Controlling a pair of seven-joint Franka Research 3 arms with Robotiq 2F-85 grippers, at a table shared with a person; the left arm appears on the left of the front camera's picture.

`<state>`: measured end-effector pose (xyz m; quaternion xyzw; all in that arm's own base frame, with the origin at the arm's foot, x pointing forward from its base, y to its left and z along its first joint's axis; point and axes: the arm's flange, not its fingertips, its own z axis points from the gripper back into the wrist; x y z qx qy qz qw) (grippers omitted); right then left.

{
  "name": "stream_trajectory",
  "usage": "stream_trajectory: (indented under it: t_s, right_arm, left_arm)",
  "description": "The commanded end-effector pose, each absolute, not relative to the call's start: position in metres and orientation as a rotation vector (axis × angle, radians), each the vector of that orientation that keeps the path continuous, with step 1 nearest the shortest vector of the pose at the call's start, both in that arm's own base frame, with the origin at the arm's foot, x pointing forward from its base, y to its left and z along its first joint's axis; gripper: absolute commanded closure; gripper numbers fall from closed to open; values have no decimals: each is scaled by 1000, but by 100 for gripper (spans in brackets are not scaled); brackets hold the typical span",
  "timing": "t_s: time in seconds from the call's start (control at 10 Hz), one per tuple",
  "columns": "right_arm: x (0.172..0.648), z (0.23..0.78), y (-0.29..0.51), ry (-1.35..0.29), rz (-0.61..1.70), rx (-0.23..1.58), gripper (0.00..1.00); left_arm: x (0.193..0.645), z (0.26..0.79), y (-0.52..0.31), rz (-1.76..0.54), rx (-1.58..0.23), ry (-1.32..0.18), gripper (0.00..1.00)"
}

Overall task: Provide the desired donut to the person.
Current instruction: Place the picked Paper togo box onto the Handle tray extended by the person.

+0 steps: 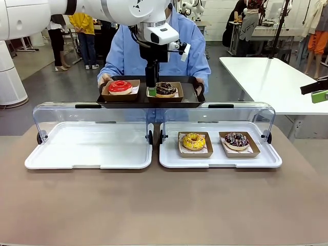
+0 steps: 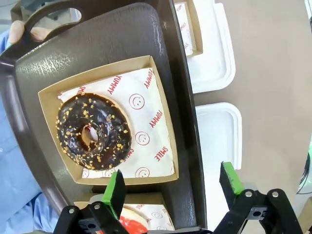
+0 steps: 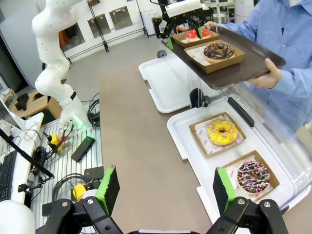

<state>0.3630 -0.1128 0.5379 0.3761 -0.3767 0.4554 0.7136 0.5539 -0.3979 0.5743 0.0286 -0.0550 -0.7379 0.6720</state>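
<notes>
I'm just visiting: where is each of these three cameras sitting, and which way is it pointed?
Front view: fixed on the robot's side of the table, looking across at the person holding a dark tray; the left arm reaches over it.
Left wrist view: on the left arm's wrist, looking down past the open left gripper at the chocolate donut.
Right wrist view: on the right arm's wrist, looking past the open right gripper along the table.
Shared: all three show the chocolate donut on the tray.

Chocolate nut-sprinkled donut (image 2: 93,132) in paper-lined box (image 2: 161,146) on dark tray (image 2: 122,34), apparently clear of spread left claw (image 2: 173,187).
</notes>
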Motion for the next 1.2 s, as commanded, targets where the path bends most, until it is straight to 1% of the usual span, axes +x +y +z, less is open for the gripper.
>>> stream_trajectory:
  t_s: [0.0,0.1,0.3,0.6,0.8,1.1]
  right_arm:
    - [363,538,-113,-854,1013,845,0]
    - [363,538,-113,-854,1013,845,0]
    - [363,538,-113,-854,1013,845,0]
    - [363,538,-113,-854,1013,845,0]
    - [363,538,-113,-854,1013,845,0]
    - [363,538,-113,-854,1013,845,0]
  left_arm:
    - [537,589,-378,-1683,11,-106,0]
    - [522,596,-362,-1703,3,-111,0]
    - [485,603,-308,-1714,-7,-166,0]
    - [445,599,-233,-1669,-18,-230,0]
    - [412,594,-195,-1650,-33,-301,0]
    - [393,587,-150,-1595,-66,-317,0]
